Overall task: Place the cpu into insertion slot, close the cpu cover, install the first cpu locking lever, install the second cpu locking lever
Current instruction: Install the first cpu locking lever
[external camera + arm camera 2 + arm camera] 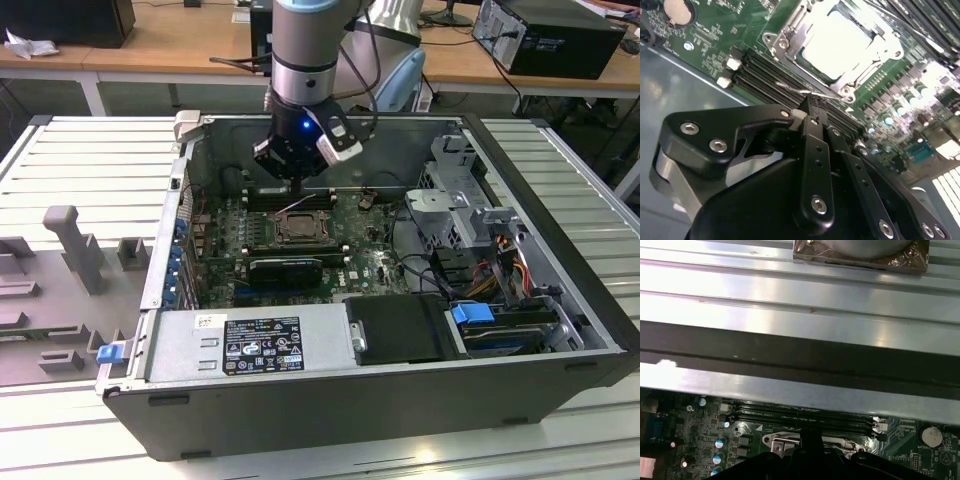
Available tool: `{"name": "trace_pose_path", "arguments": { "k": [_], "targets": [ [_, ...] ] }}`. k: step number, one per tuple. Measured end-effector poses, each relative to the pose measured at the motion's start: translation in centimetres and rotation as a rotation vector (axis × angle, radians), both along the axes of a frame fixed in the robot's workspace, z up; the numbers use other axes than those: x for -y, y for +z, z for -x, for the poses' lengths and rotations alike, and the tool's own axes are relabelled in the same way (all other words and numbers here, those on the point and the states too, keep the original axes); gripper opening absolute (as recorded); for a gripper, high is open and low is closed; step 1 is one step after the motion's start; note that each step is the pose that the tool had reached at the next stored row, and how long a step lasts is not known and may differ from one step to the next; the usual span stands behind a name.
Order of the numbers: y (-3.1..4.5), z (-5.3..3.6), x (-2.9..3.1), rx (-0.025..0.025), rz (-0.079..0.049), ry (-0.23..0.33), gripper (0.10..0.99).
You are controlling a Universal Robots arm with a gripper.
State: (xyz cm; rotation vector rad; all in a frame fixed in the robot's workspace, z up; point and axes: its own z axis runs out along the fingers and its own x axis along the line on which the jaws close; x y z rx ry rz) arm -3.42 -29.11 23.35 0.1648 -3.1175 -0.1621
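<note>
Exterior view high, angled down — wrist views close over socket (840, 45).

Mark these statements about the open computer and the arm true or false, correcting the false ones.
1. The pale square metal-topped cpu sits in the black-framed insertion slot. True.
2. The black gripper hangs over the grey power supply box. False: it hangs over the green motherboard, close beside the slot.
3. The gripper's fingers are spread wide. False: they are together, with a thin wire lever at their tips.
4. The thin silver-grey cpu cover lies flat around the cpu. True.
5. The dark computer case stands upright. False: it lies on its side, open on top.
</note>
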Motion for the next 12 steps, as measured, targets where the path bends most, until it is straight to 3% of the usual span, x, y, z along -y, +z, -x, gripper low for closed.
{"name": "trace_pose_path", "arguments": {
  "k": [6, 12],
  "targets": [
    [-0.61, -0.65, -0.63, -0.0001, 0.000, 0.000, 0.106],
    [-1.28, -0.96, -0.63, 0.0038, 0.003, 0.000, 0.106]
  ]
}}
